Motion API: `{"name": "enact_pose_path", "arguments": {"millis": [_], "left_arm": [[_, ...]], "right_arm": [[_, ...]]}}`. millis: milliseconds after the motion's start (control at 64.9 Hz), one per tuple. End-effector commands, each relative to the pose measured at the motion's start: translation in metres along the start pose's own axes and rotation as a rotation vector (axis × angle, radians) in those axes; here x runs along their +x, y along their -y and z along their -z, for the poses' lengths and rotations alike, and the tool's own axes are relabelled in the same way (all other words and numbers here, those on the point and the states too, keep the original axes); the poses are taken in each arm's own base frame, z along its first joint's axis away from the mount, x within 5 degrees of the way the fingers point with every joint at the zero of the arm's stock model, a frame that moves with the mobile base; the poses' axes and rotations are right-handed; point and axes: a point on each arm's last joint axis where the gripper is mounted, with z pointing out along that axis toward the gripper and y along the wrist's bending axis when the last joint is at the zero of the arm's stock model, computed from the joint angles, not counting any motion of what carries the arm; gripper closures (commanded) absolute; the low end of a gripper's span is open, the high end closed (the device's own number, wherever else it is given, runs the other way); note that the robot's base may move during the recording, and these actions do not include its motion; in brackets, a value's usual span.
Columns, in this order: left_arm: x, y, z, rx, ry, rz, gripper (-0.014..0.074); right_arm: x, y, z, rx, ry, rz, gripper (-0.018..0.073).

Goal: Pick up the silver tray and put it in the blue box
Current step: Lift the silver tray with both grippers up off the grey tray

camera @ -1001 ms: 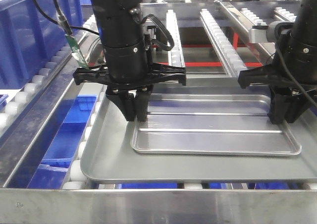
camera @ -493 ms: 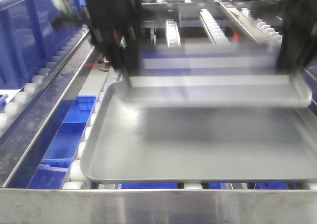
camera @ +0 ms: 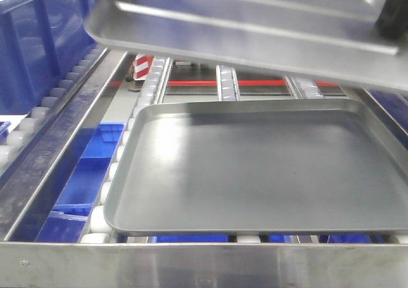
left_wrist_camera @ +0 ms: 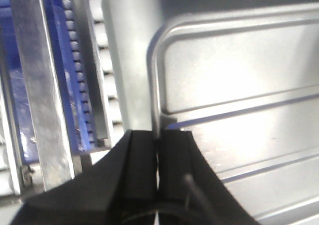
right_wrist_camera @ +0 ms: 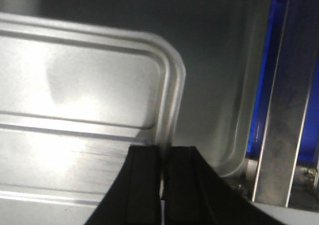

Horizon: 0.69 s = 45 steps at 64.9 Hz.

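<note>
A blue box (camera: 32,46) with ribbed walls is seen at the left edge, beside the roller surface (camera: 64,90). A large dull grey tray (camera: 255,167) is laid flat on the rollers. The silver tray (camera: 255,39), shiny, with a rolled rim, rounded corners and lengthwise ridges, is held in the air above the grey tray, tilted and clear of it. Its left rim is clamped between the closed jaws of the left pincer (left_wrist_camera: 157,135), and its right rim is gripped likewise by the right pincer (right_wrist_camera: 163,150).
</note>
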Motion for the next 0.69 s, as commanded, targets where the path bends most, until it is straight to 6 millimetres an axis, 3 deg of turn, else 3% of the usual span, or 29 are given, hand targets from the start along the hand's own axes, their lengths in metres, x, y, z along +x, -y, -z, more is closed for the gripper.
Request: {"name": "enact_pose_path", "arguments": {"millis": [0,200,678], "left_arm": [[0.002,-0.013,0.025,-0.047,0.018,-0.011,0.0692],[0.002,-0.012,0.023,-0.045,0.005,-0.010,0.0692],[0.001,-0.011,0.020,-0.052,0.005,-0.014,0.0692]], "right_arm": [[-0.009,0.002,0.033,0.002,0.116,0.033,0.0503],[-0.019,0.001,0.062,-0.007,0.172,0.027,0.0503],[-0.019,0.002,0.062,0.012,0.165,0.033,0.0503]]}}
